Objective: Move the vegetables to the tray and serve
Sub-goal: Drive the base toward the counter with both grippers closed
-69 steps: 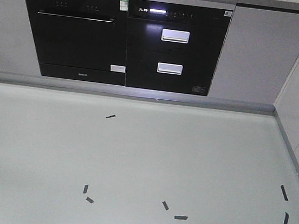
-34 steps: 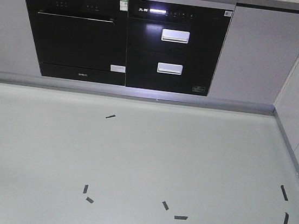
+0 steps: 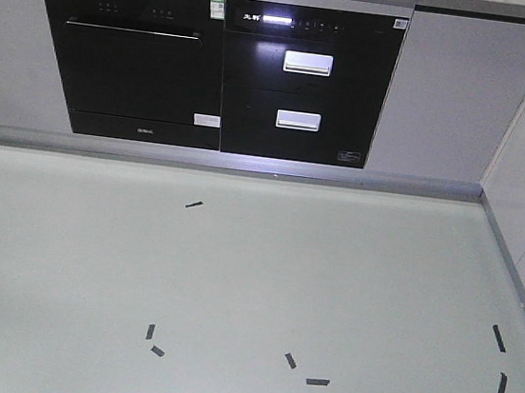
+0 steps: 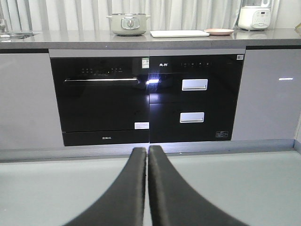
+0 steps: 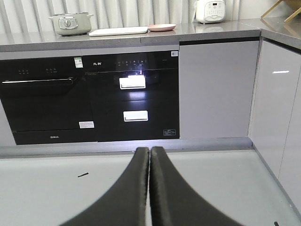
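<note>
The cream-white tray [image 4: 179, 33] lies flat on the grey countertop far ahead, also seen as the tray [image 5: 118, 31] in the right wrist view. The vegetables are out of view. My left gripper [image 4: 147, 151] is shut with nothing between its black fingers, hanging above the floor well short of the cabinets. The right gripper [image 5: 150, 151] is shut and empty too, at a similar distance. Neither gripper shows in the front-facing view.
A pink plate [image 4: 219, 31] sits right of the tray, a lidded pot [image 4: 128, 23] left of it, a white cooker [image 5: 210, 11] farther right. Black built-in appliances [image 3: 216, 71] fill the cabinet front. Tape marks [image 3: 316, 381] dot the pale floor. Side cabinets [image 5: 277, 113] stand on the right.
</note>
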You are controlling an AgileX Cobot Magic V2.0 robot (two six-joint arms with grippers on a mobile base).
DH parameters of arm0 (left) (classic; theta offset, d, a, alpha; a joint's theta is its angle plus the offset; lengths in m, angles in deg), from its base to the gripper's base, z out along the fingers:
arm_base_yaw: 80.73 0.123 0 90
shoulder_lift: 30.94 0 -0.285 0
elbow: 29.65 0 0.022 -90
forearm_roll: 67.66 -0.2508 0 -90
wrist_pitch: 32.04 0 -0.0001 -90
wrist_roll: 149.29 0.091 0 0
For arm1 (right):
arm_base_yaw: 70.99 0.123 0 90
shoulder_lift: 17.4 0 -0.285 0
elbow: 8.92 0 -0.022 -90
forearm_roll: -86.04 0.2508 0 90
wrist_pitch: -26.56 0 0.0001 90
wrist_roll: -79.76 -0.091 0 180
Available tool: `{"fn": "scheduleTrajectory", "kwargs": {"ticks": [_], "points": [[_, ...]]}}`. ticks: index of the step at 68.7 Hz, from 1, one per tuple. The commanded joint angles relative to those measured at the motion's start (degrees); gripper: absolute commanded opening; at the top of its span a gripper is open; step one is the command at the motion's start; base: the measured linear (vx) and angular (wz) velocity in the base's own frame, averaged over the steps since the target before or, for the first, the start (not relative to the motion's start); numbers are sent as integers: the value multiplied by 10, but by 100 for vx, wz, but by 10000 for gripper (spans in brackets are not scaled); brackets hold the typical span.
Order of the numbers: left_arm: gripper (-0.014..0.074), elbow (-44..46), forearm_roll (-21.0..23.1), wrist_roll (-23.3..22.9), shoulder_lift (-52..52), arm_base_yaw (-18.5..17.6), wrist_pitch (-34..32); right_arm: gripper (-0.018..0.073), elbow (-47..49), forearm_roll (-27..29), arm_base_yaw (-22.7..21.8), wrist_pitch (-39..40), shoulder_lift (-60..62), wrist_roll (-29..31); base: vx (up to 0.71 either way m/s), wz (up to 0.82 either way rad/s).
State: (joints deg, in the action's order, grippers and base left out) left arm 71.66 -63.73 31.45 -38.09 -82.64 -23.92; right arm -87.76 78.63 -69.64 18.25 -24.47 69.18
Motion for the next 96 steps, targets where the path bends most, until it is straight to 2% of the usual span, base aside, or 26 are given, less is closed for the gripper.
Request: {"fn": "scheduleTrajectory", "kwargs": {"ticks": [1,96], "points": [[-6,-15,2,-4,7,2,-44,-3,-8,-5,-4,45,1,1,0,0],[-6,-15,2,-4,7,2,-44,-3,-8,-5,-4,45,1,1,4,2]]}}
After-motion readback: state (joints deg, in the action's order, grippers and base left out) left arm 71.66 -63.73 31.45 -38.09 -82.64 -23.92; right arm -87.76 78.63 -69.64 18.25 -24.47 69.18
